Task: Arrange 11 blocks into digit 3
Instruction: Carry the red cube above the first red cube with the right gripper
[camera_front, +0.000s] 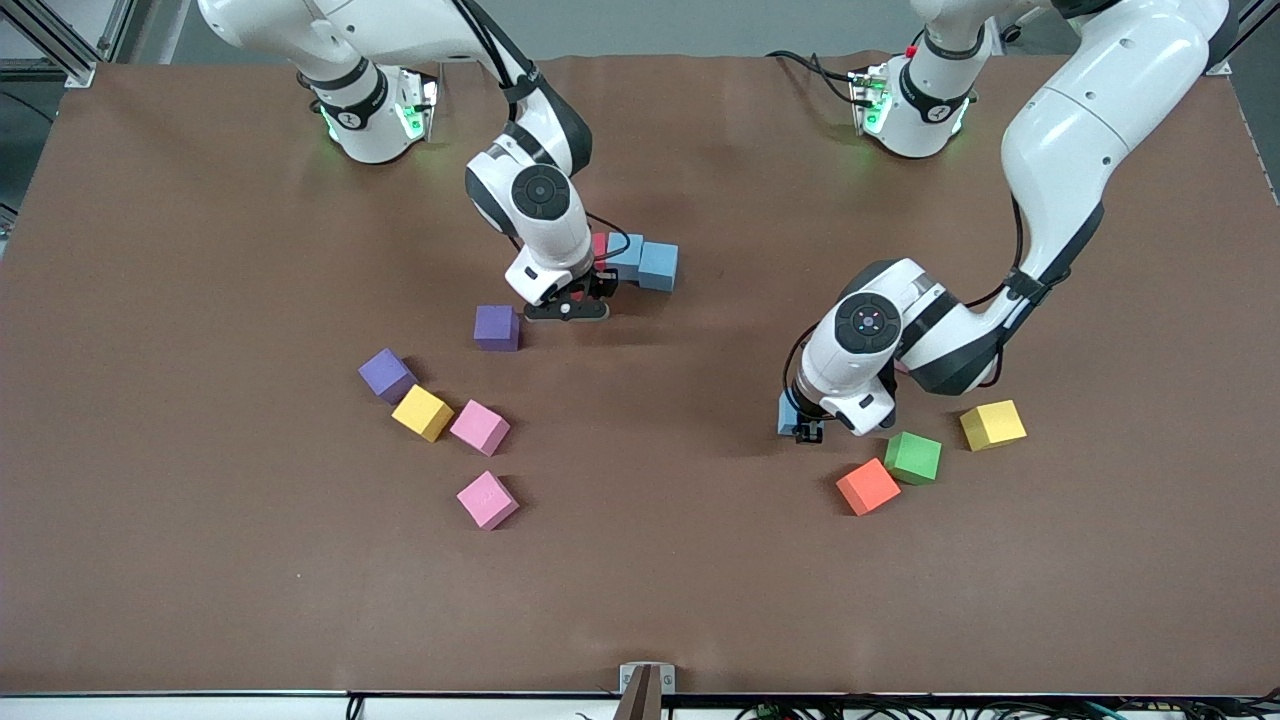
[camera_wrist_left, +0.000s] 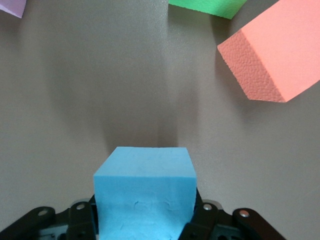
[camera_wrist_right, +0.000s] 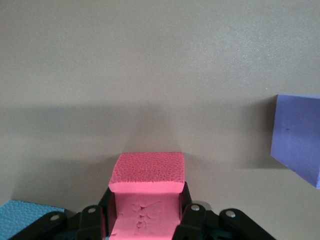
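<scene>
Blocks (camera_front: 640, 263) loose on table (camera_front: 200, 600) — uncontained

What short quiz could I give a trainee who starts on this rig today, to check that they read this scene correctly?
1. True or false: the left jaws are open and empty.
2. Multiple choice: what colour is the block in the right jaws? A red, B green, C yellow.
3. Short answer: which block lies right beside the orange block, a little farther from the front camera?

Key
1. False: the left jaws are shut on a light blue block.
2. A: the right jaws are shut on a red block.
3. The green block.
</scene>
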